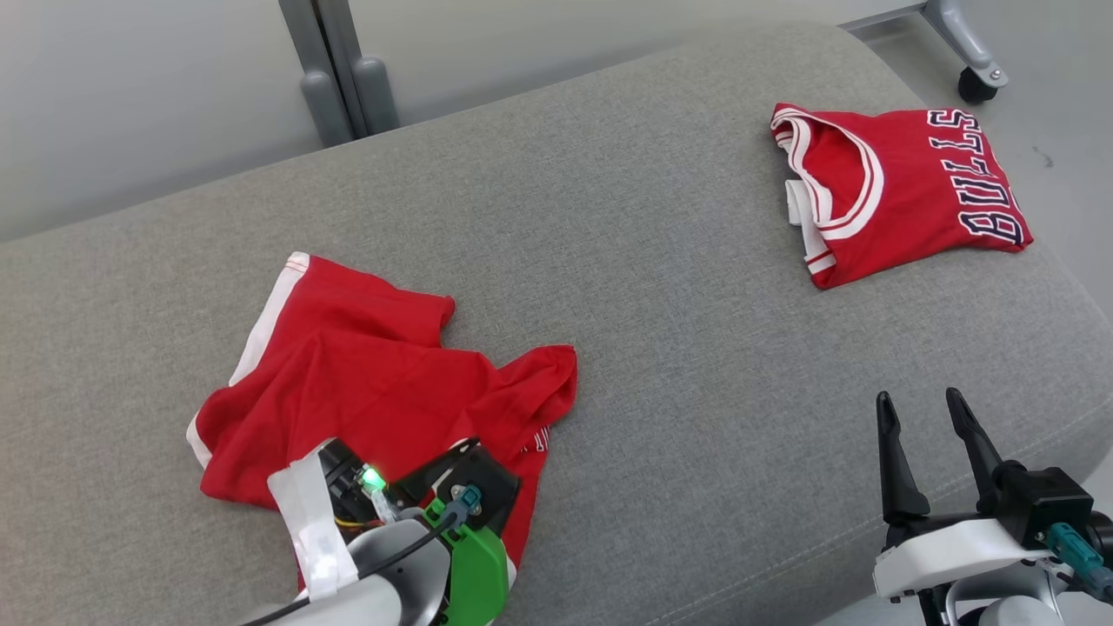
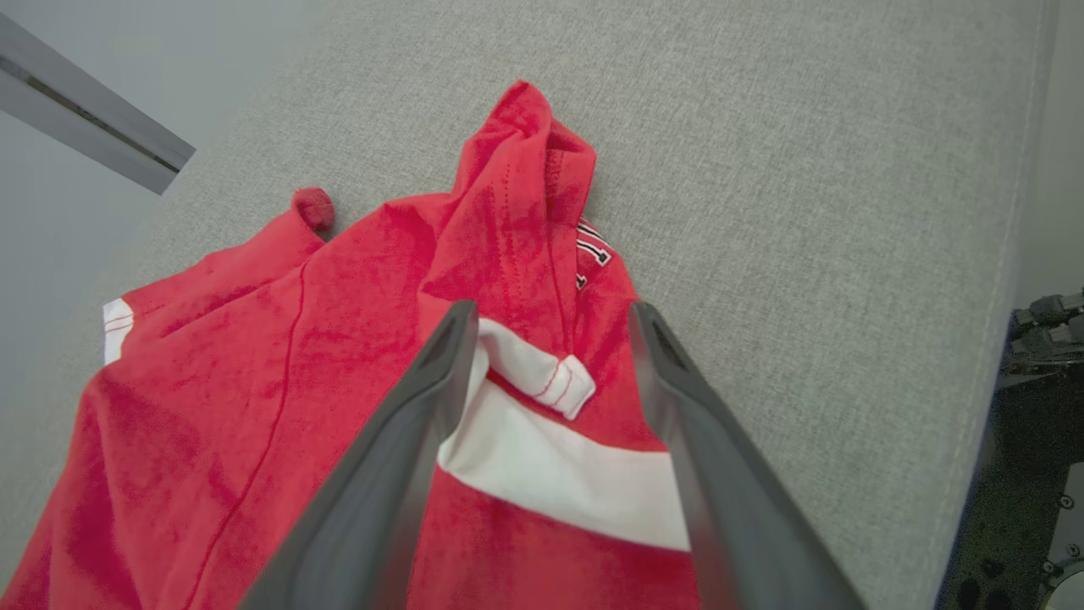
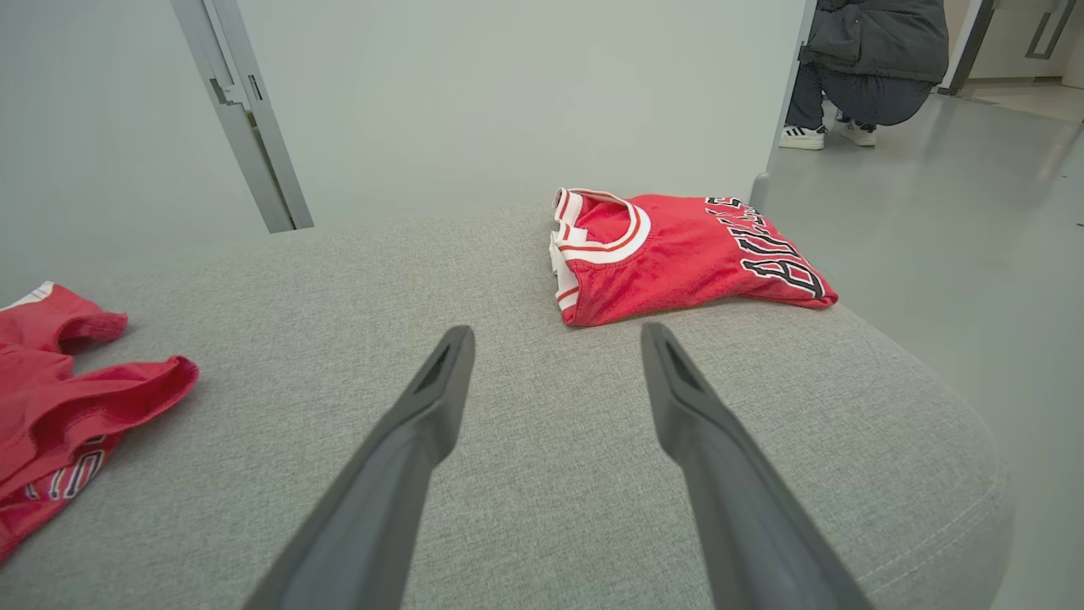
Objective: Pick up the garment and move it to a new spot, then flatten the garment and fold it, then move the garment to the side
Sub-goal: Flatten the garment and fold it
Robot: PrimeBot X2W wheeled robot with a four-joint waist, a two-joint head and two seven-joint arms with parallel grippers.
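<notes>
A crumpled red garment (image 1: 365, 382) with white trim lies on the left of the grey cushion (image 1: 661, 287). My left gripper (image 2: 550, 318) hangs over its near edge, tilted well off straight down. It is open, and its fingers (image 2: 440, 373) straddle a white band (image 2: 550, 466) of the cloth without pinching it. In the head view the left wrist (image 1: 417, 513) covers that part of the garment. A second red jersey (image 1: 896, 191) with "BULLS" lettering lies folded at the far right. My right gripper (image 1: 920, 400) is open over bare cushion at the front right, well short of the folded jersey (image 3: 677, 254).
The cushion's rounded front edge (image 1: 783, 556) runs just before the right gripper. A grey post (image 1: 343, 78) stands behind the cushion and a caster (image 1: 978, 83) of a wheeled stand is at the far right. A person (image 3: 872, 51) crouches on the floor beyond.
</notes>
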